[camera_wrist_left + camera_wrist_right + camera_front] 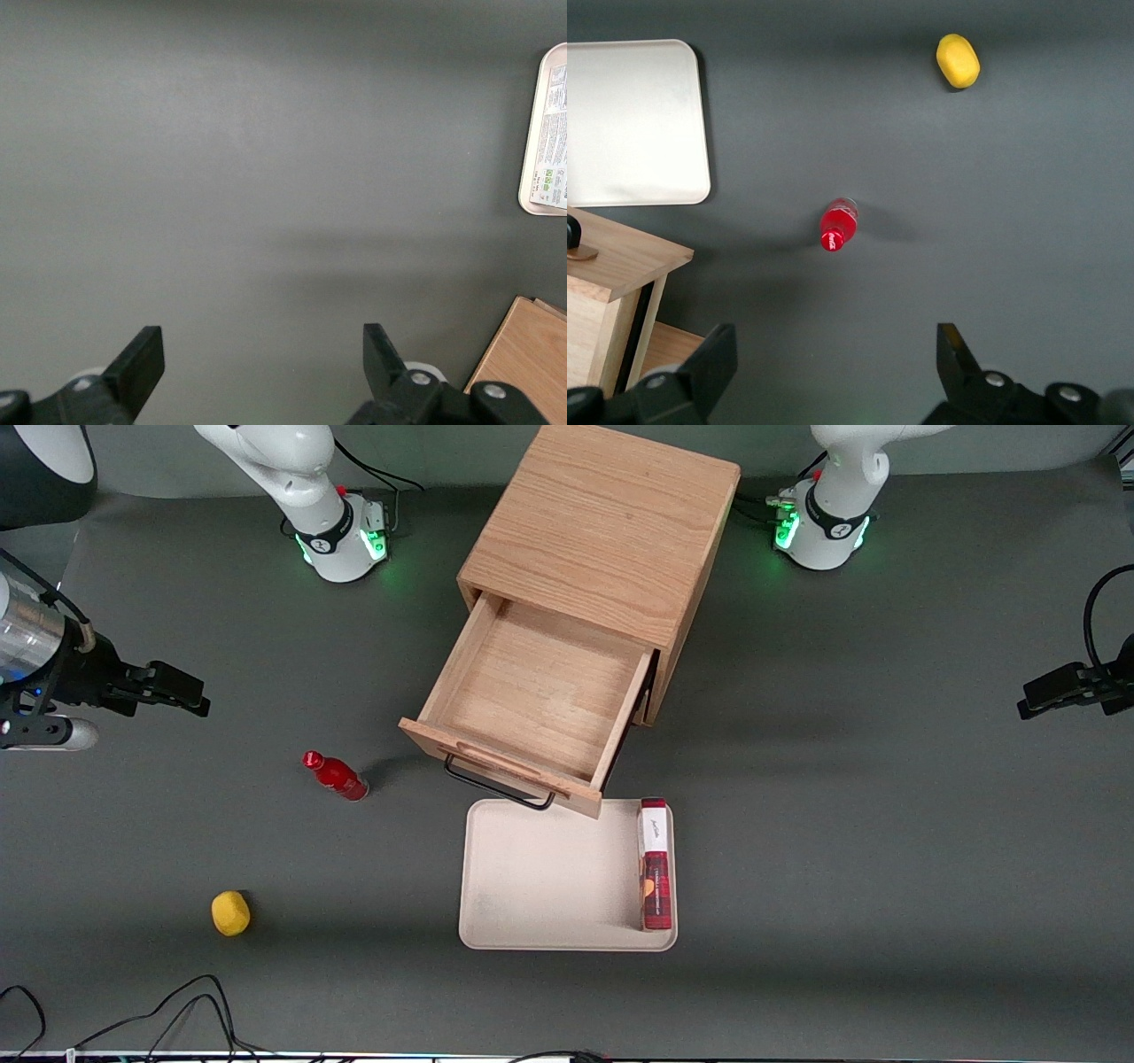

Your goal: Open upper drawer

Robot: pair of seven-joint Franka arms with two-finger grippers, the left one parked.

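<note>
The oak cabinet (602,522) stands in the middle of the table. Its upper drawer (540,682) is pulled far out toward the front camera and is empty inside. Its thin black wire handle (496,784) hangs over the edge of a tray. A corner of the drawer's front also shows in the right wrist view (620,257). My right gripper (190,695) hovers above the table toward the working arm's end, well apart from the cabinet. It is open and empty in the right wrist view (837,354).
A small red bottle (337,777) lies between the gripper and the drawer, seen from above (837,226). A yellow lemon-like object (230,913) lies nearer the front camera. A cream tray (549,868) in front of the drawer holds a red box (655,865).
</note>
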